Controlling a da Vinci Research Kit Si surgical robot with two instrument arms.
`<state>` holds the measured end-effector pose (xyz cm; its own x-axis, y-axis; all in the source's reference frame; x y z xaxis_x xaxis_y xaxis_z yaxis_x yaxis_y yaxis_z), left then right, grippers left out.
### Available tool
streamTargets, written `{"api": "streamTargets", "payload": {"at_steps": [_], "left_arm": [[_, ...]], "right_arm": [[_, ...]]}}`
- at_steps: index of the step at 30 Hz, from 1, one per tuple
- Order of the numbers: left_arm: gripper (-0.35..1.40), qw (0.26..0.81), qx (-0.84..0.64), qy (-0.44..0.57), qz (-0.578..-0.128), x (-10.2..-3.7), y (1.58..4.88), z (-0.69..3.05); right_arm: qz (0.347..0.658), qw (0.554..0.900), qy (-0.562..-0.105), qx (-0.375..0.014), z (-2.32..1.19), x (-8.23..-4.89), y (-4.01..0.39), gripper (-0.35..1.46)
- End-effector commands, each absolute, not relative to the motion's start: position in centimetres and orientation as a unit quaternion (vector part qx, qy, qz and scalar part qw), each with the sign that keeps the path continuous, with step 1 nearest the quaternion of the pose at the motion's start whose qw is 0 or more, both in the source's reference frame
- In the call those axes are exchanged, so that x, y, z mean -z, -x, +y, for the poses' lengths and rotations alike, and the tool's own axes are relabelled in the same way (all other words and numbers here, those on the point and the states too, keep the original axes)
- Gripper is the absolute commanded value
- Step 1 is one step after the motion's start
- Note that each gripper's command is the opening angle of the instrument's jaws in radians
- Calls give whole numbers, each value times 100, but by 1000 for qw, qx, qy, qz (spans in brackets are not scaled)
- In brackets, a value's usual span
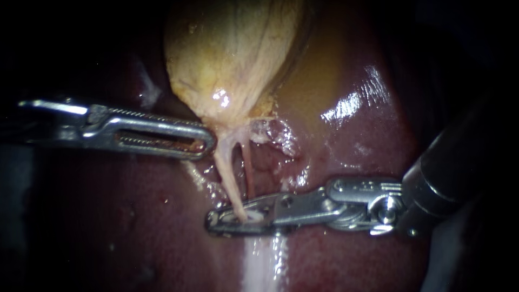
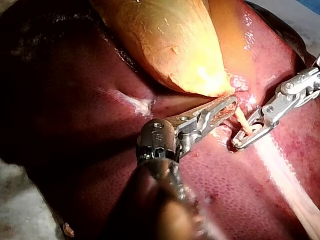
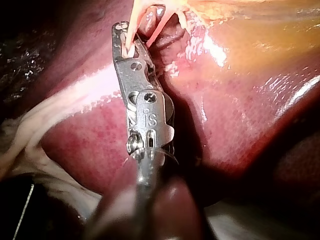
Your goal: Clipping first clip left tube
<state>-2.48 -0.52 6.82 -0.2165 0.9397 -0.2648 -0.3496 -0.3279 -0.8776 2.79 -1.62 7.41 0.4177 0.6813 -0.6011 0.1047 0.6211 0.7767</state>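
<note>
Our right instrument [image 1: 216, 221] comes in from the right edge; its jaws are clamped on the left tube [image 1: 230, 176] at lower centre, below the gallbladder [image 1: 232, 54]; our left instrument [image 1: 207, 142] enters from the left, jaws together, tip touching the gallbladder's neck; a thinner tube [image 1: 248, 170] runs just beside; the liver [image 1: 351, 135] lies beneath.

Setting: a surgical bench, with the organs laid out outside the body. The liver [image 2: 75, 115] and its gallbladder [image 2: 170, 45] rest on a pale surface [image 2: 20, 200] that shows past the liver's edge. My left instrument [image 1: 205, 141] and right instrument [image 1: 216, 221], slender and metal, work on them.
</note>
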Motion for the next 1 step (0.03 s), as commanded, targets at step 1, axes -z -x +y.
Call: {"api": "streamTargets", "payload": {"at_steps": [1], "left_arm": [[-35, 462, -697, 422, -350, -683, 249, -52]], "right_arm": [[504, 746, -391, -193, -163, -741, -279, -35]]}}
